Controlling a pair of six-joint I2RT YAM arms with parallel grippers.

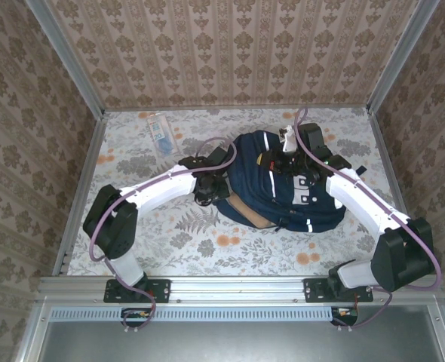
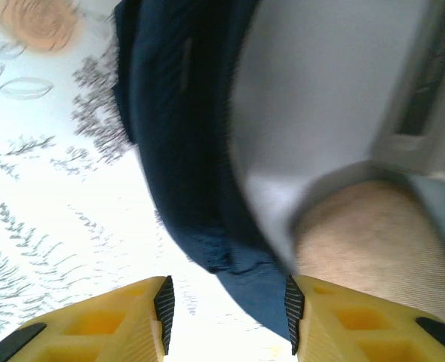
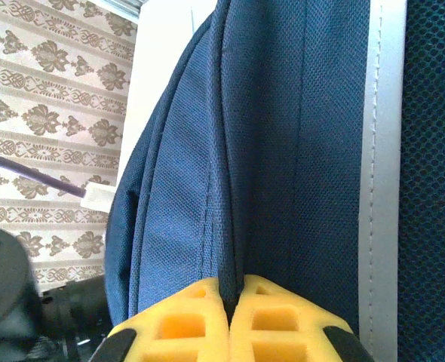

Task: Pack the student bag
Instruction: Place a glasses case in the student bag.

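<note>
Navy-blue fabric backpack with white stripes (image 1: 283, 188) lies on the floral tabletop (image 1: 170, 234) between both grippers. Right gripper (image 3: 231, 290) pinched tight on a fold of its fabric; left gripper (image 2: 226, 309) partly open, blurry backpack edge seemingly between its jaws.

the student bag (image 1: 271, 200) is dark blue with thin white stripes and small white patches, and a light brown part shows at its low edge. the table (image 1: 170, 241) is white with grey leaves and orange flowers. the walls (image 1: 230, 45) are tan with rows of brown leafy shapes. the left arm (image 1: 158, 186) and right arm (image 1: 362, 197) are white and black, with purple cables (image 1: 93, 237). the left gripper (image 2: 226, 309) and right gripper (image 3: 230, 290) are yellow, and the left one has black ribbed pads (image 2: 164, 300).
</note>
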